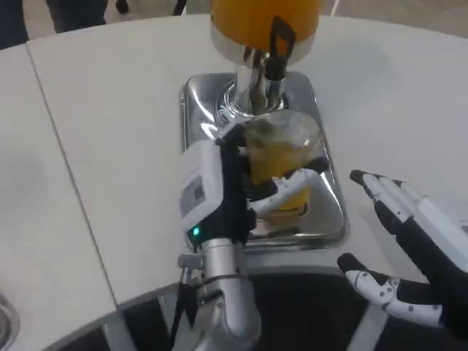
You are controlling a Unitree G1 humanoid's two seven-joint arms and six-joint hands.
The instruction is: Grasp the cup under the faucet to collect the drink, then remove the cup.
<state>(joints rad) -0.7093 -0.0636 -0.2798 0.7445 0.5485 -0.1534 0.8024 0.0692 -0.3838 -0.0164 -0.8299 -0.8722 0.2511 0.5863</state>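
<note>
Clear plastic cup [281, 150] with orange drink is held above the shiny metal drip tray [329, 219], just before the chrome dispenser column [256, 88]. White-backed left hand [234, 190] wraps cup from the left. White-and-black right hand [409, 248] right of tray, apart from it.

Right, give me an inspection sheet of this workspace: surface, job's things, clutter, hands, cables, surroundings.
Surface: white table, seam running down its left part.
Job's things: clear cup holding orange drink, held above the shiny drip tray near the faucet of the orange dispenser.
Clutter: nothing seen.
Hands: left hand grips the cup; right hand open, off the tray's right side, holding nothing.
Cables: dark wiring along the left forearm.
Surroundings: dark shapes beyond the table's far edge, unclear.
</note>
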